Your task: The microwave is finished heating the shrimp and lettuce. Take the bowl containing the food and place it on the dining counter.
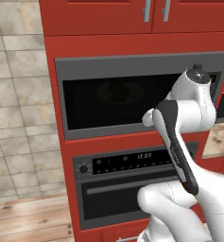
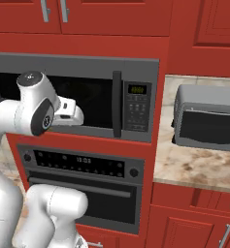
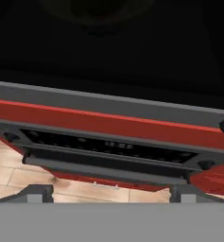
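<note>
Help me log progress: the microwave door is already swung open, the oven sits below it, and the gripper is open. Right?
Not quite. The microwave door is closed, its bar handle flat against the front, as the right base view shows. The oven does sit below it, and the gripper is open.

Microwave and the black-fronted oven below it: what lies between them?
A plain red cabinet strip separates the microwave from the oven, clearest in the right base view.
</note>
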Robot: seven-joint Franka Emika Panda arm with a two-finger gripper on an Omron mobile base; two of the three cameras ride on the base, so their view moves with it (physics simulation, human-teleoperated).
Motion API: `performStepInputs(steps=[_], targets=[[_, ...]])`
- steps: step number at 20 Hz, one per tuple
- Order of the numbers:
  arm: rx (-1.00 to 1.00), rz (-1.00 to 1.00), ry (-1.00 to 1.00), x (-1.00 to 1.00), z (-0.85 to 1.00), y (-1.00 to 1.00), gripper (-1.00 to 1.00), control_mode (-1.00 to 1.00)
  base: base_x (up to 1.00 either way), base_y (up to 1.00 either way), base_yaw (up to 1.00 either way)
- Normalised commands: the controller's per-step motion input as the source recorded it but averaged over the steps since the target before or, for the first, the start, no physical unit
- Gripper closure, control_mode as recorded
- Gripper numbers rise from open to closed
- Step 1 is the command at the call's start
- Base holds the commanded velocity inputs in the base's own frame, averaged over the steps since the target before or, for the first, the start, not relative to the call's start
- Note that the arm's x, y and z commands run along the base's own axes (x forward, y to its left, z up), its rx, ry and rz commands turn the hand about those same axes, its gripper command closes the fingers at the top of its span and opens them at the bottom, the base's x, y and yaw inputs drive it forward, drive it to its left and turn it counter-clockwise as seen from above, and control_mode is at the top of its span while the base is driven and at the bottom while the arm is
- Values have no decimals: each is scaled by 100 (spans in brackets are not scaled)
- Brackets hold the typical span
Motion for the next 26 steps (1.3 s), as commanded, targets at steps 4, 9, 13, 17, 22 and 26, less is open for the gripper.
performStepInputs(steps=[4,9,13,17,22,26], targets=[[-3,0,-16,-55,-4,0,-100,-100,0,0,0],[0,0,-9,-54,0,-27,-100,-100,0,0,0],[0,0,-1,-44,0,-63,-100,-100,0,0,0],[0,0,0,-40,0,-57,-100,-100,0,0,0],[0,-1,0,-25,0,-17,-100,-100,0,0,0],[0,0,0,0,0,0,-100,-100,0,0,0]])
